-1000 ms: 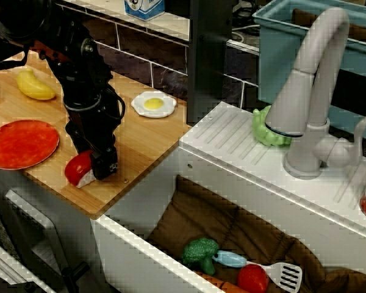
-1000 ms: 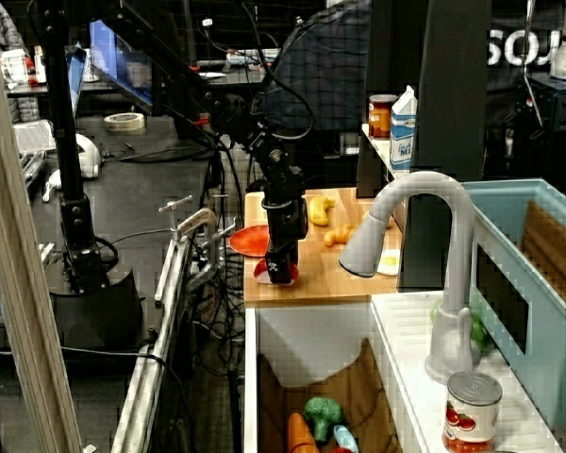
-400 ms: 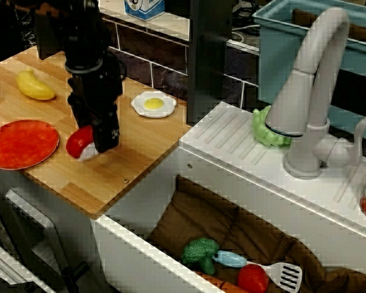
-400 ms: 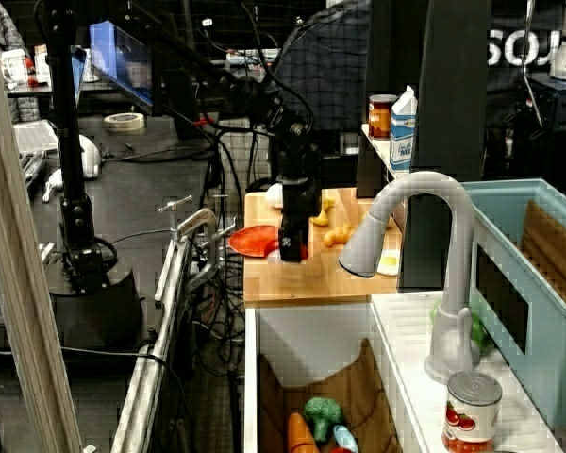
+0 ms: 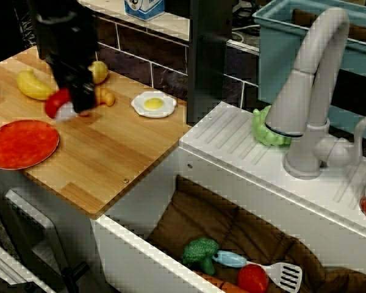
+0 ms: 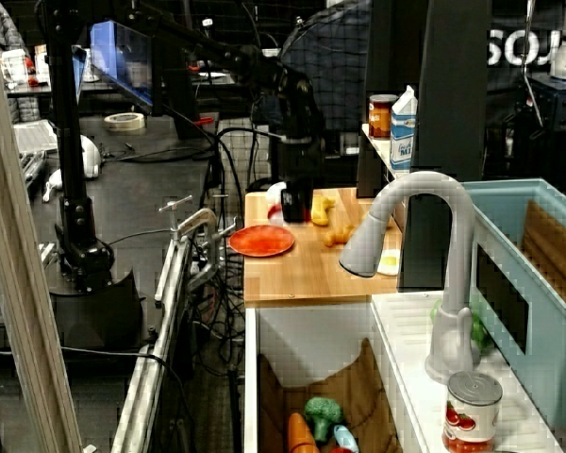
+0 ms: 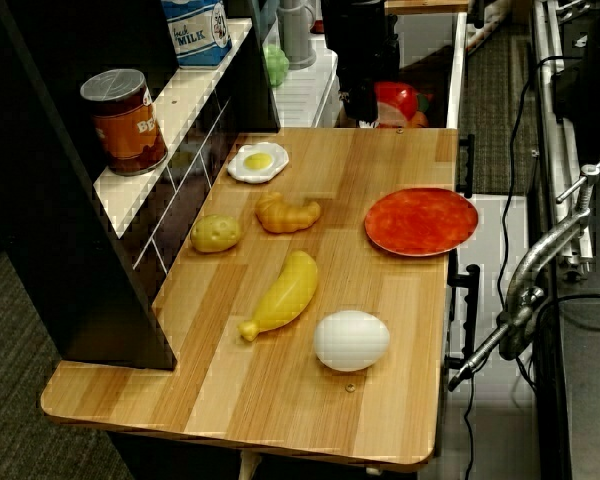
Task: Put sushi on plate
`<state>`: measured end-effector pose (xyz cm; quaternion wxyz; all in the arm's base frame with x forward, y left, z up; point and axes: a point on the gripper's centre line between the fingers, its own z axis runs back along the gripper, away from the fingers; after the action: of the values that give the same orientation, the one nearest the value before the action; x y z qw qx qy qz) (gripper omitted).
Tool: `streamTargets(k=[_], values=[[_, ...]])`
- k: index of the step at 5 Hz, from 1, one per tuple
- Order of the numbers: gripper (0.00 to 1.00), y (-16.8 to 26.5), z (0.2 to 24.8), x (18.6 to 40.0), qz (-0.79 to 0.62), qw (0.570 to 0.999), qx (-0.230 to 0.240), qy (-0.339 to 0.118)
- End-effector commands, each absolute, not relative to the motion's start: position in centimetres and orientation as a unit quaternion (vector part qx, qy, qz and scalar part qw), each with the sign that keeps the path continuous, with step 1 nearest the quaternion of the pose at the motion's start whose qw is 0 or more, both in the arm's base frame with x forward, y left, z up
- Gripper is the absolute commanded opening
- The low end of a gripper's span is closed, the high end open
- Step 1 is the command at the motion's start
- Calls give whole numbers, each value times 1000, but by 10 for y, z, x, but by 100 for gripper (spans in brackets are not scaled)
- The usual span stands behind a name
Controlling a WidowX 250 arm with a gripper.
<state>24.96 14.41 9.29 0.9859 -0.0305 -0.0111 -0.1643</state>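
The sushi [image 5: 58, 105], red top over a white base, hangs in my black gripper [image 5: 70, 105], which is shut on it and holds it above the wooden board. It is up and to the right of the flat red-orange plate [image 5: 21, 144], not over it. In the end view the sushi [image 7: 400, 102] shows beside the gripper [image 7: 375, 100], beyond the plate [image 7: 421, 221]. In the side view the gripper [image 6: 295, 203] hangs just behind the plate [image 6: 261, 240]; the sushi is mostly hidden there.
On the board lie a banana [image 5: 33, 85], a croissant [image 5: 104, 96], a potato [image 5: 97, 71], a fried egg [image 5: 154, 104] and a white egg [image 7: 351, 340]. The sink [image 5: 189, 155] to the right holds broccoli [image 5: 200, 253], a spatula and a tomato. The faucet [image 5: 308, 91] stands behind it.
The gripper has lifted the sushi off the board's front edge and carried it up and to the left, toward the back, closer to the plate.
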Motion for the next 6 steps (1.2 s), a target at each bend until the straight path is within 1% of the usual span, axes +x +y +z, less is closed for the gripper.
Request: streamTargets(k=[1,2,3,4,5,6], values=[[0,188,92,241,-185,982,-33,-6],[0,195,86,236,-192,981,-37,-1],[0,195,80,232,-201,979,-31,3],[0,200,68,222,-216,976,-19,-6],[0,203,49,215,-232,972,12,-14],[0,203,44,216,-235,971,23,-23]])
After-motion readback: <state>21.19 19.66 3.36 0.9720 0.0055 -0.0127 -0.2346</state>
